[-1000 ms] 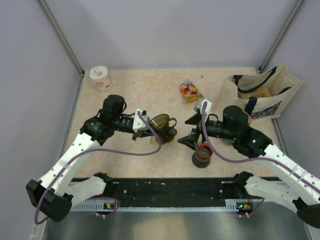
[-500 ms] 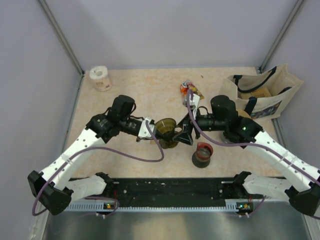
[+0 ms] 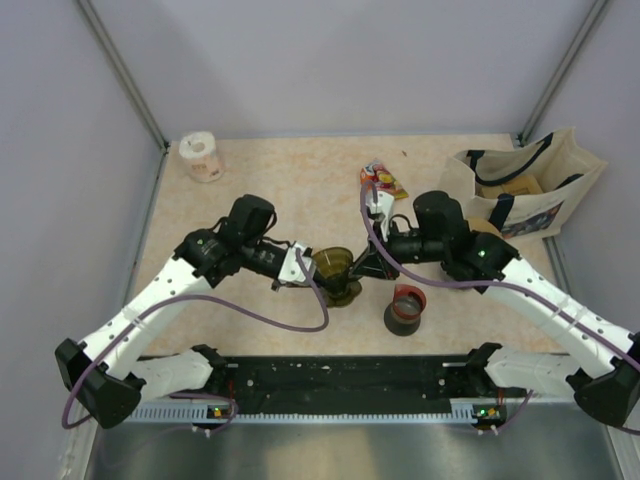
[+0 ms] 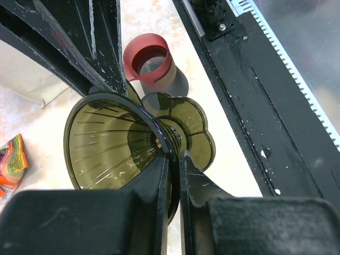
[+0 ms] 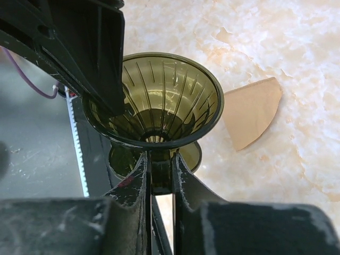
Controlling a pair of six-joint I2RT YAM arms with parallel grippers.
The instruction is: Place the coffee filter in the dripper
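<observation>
Both left claw (image 4: 171,159) and right claw (image 5: 158,159) tight on the dripper (image 4: 109,146), filter (image 5: 252,111) beside (red-rimmed cup (image 4: 151,64) near)

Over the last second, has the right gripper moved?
Yes. The right gripper has shifted a little left and closed on the dripper's handle.

The left arm (image 3: 140,305) and right arm (image 3: 555,305) are white-shelled with black joints. Purple cable (image 3: 250,313) trails off each; the black fingers (image 4: 154,196) look scuffed.

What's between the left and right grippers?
The dripper: left gripper pinches its rim and right gripper its handle from opposite sides, clearest in the top external view.
</observation>
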